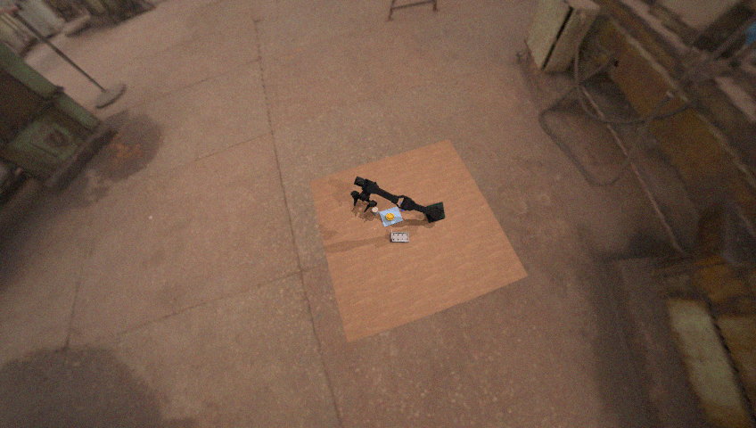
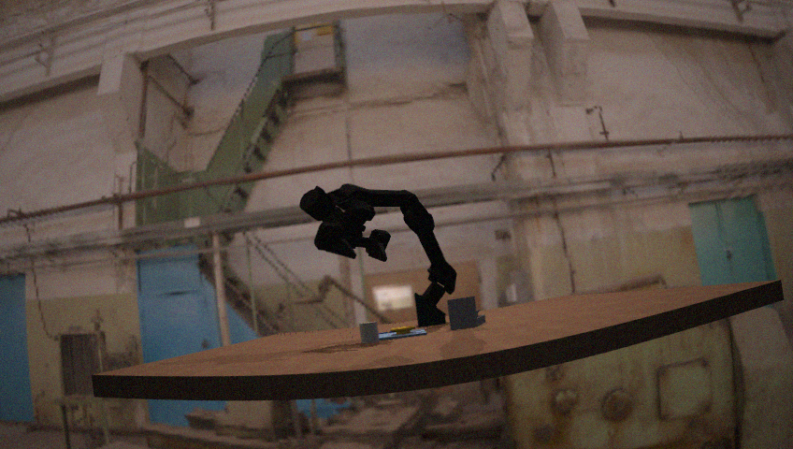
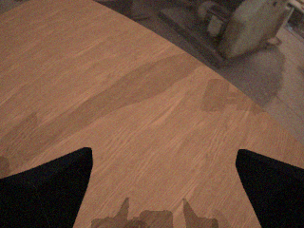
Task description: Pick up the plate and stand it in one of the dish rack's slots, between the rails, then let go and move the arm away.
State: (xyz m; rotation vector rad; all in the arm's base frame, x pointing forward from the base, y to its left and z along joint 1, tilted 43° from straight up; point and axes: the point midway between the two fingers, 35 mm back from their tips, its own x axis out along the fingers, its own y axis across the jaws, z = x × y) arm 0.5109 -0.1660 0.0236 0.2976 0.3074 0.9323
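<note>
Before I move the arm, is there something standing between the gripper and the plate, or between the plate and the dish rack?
A low white cylinder stands on the gripper's side of what looks like the plate, the yellow round piece. Nothing visible stands between that and the dish rack.

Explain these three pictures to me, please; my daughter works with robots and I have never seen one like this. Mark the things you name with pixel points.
The black machine is a robot arm (image 1: 386,194) (image 2: 418,218) fixed at one end to a wooden table top (image 1: 450,265) (image 2: 556,327). Its hand is a two-fingered gripper (image 1: 364,205) (image 2: 367,254) (image 3: 167,159), open, with nothing between the fingers.

The first picture looks down from above. The second looks from the side, showing the gripper raised above the table. The third comes from the arm's wrist, so the two dark fingertips frame bare wood.

On the table lies a light blue, squarish item (image 1: 384,221) (image 2: 417,333) with a yellow one (image 1: 390,217) (image 2: 401,329) on top. Beside it stands a small pale cylinder (image 1: 374,209) (image 2: 367,332). A grey rack (image 1: 399,241) (image 2: 461,312) stands nearby.
</note>
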